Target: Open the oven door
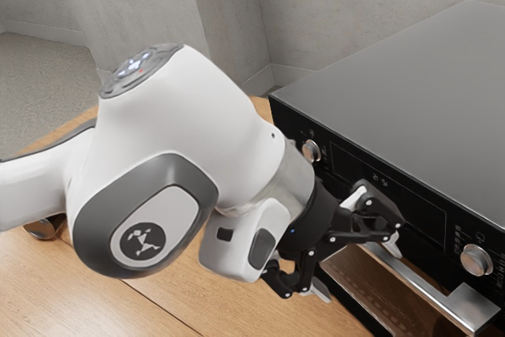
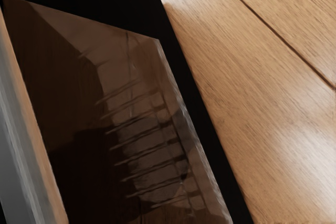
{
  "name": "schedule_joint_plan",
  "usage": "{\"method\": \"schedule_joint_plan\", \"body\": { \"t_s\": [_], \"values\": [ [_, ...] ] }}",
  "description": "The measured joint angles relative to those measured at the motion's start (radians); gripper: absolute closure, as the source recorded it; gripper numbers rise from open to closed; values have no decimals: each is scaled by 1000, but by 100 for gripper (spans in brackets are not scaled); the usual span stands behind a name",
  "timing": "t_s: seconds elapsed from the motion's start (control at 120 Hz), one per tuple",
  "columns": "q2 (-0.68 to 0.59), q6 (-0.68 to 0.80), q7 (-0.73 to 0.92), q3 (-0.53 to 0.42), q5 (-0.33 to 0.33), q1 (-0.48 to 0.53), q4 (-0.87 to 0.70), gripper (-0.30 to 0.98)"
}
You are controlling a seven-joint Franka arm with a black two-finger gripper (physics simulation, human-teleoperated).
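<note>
The black two-finger hand point(image 1: 357, 268) is at the lower right of the exterior view, its fingers spread, with nothing pinched between them. One finger stands close to the silver bar-shaped handle point(image 1: 418, 280); the other stands lower and farther toward the exterior view's left. Contact with the bar cannot be confirmed. The task part, the black-framed oven door with a dark brown glass window point(image 2: 115, 108), occupies the left and centre of the wrist view and lies at the lower right of the exterior view, below the control panel of the black oven with a flat grey top point(image 1: 410, 76). No opening gap can be made out. The step in hand is judged to be alignment on the handle. Possible faults: if the hand closes while offset, the fingers may miss the bar or catch only its end, and slip off under load. If the hand advances too far, a fingertip may strike the glass or the panel near the round silver knob point(image 1: 476, 260). If the pull is straight while the door swings on a hinge, the grip may twist loose or drag the oven along the light wooden surface point(image 1: 110, 305). Verify handle engagement before pulling.
</note>
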Motion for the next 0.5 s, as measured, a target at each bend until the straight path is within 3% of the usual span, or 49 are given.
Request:
{"method": "schedule_joint_plan", "body": {
  "t_s": [0.083, 0.133, 0.167, 0.2, 0.217, 0.233, 0.267, 0.3, 0.333, 0.4, 0.442, 0.5],
  "values": [
    [-6, 2, 19, 0, -1, 0, -13, -2],
    [-117, 2, 29, 0, -8, -1, -117, 3],
    [-337, -12, 32, -15, -23, -49, -267, 9],
    [-636, -76, 21, -125, -34, -153, -363, 8],
    [-762, -118, 11, -191, -33, -222, -310, 7],
    [-803, -168, -4, -202, 2, -230, -142, 6],
    [-688, -284, -44, -139, 78, -82, 266, 5],
    [-382, -395, -90, -79, 134, 166, 617, 5],
    [-107, -491, -161, -39, 168, 339, 814, 4],
    [223, -631, -344, 11, 207, 492, 945, 3],
    [317, -684, -450, 17, 223, 564, 965, 2],
    [414, -725, -586, 41, 209, 626, 878, 2]
  ]
}}
